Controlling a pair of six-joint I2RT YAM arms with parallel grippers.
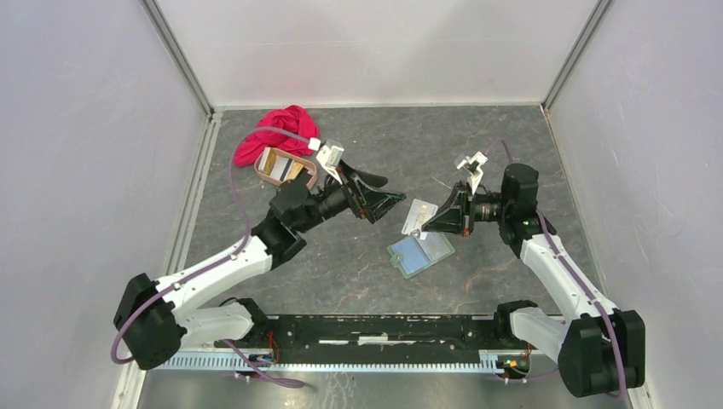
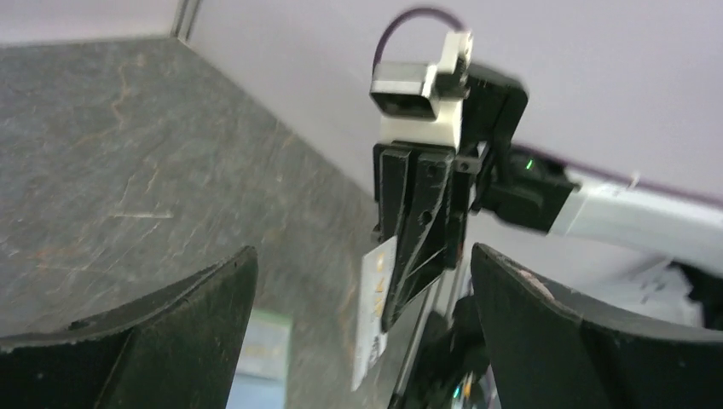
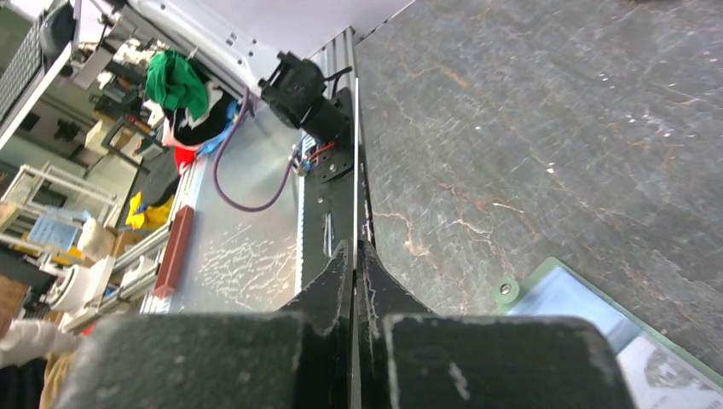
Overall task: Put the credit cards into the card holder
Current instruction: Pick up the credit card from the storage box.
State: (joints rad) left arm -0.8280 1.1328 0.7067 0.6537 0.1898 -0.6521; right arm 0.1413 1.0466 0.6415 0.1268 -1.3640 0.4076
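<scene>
In the right gripper [image 1: 425, 225], fingers [image 3: 324, 298] pressed together, a silvery-white credit card [image 1: 420, 211], pinched by one edge. From the right wrist, only a thin pale line of that card between the two dark fingers (its face not visible there). From the left wrist, the same card seen nearly edge-on, hanging below the right gripper, print too blurred to read; lower end clear of the table [image 1: 358, 256] or not, hard to say.

Opposite and near, but apart from the card, the left gripper [image 1: 394, 189], spread wide with nothing in it, both fingers cut off by the bottom of the left wrist view.

On the table just below the held card, the card holder [image 1: 420, 253], lying open, pale blue-green inside up, sage-green border around it. Only a corner of it in the right wrist view, snap button [image 3: 509, 290] showing; any card already in its pockets impossible to confirm (a faint print at the frame edge, no more).

Toward the back left, a pinkish-tan tray [image 1: 286, 179], partly covered by the left arm's black wrist joint [image 1: 328, 155], contents too small to name; behind it, a crumpled red-pink cloth [image 1: 281, 128].
</scene>
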